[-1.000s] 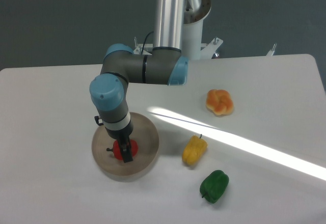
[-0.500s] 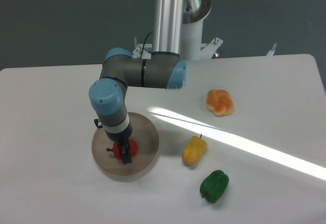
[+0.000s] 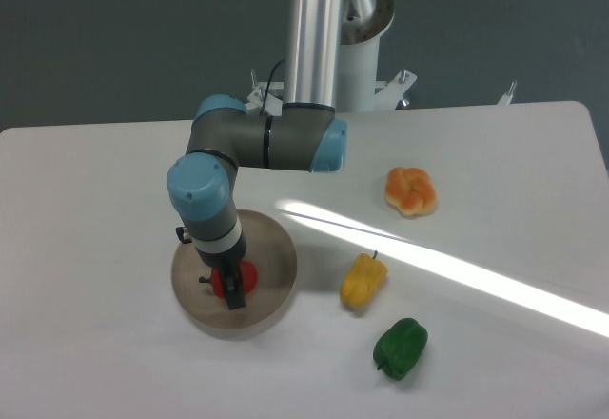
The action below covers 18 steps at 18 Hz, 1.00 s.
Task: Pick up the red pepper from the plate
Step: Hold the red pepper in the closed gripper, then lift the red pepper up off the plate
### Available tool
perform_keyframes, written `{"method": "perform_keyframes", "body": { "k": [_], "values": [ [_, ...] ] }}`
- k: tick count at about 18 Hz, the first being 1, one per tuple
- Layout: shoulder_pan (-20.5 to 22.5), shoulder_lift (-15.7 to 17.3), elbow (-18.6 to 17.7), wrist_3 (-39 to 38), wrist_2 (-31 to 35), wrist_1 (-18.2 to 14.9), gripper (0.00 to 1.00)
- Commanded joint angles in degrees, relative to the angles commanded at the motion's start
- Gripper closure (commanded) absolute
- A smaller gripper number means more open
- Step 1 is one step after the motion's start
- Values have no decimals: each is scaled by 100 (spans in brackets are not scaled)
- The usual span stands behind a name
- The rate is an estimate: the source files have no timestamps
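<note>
Coming down, my gripper [image 3: 232, 290] has yet to pinch the red pepper [image 3: 240, 275] between its fingers; plate [image 3: 276, 248] directly beneath, lift not yet begun.

Quick headcount: three peppers total, one of each color. One red pepper [image 3: 245, 275] sits right at the gripper [image 3: 231, 290], one yellow pepper [image 3: 363, 281] is off to the gripper's right in the picture, and one green pepper [image 3: 401, 348] is further right and nearer the camera. One plate [image 3: 271, 252], directly under the gripper. One knotted bun [image 3: 410, 191], well away, up and to the right. One arm, one gripper, one white table [image 3: 86, 209].
</note>
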Motion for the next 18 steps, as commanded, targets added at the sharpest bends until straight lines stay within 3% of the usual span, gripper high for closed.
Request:
{"method": "perform_keyframes", "body": {
  "k": [4, 7, 8, 18],
  "values": [
    [0, -35, -26, 0, 0, 105, 0],
    [0, -35, -18, 35, -9, 105, 19],
    [0, -35, -26, 35, 0, 105, 21],
    [9, 35, -26, 97, -9, 97, 29]
  ]
}}
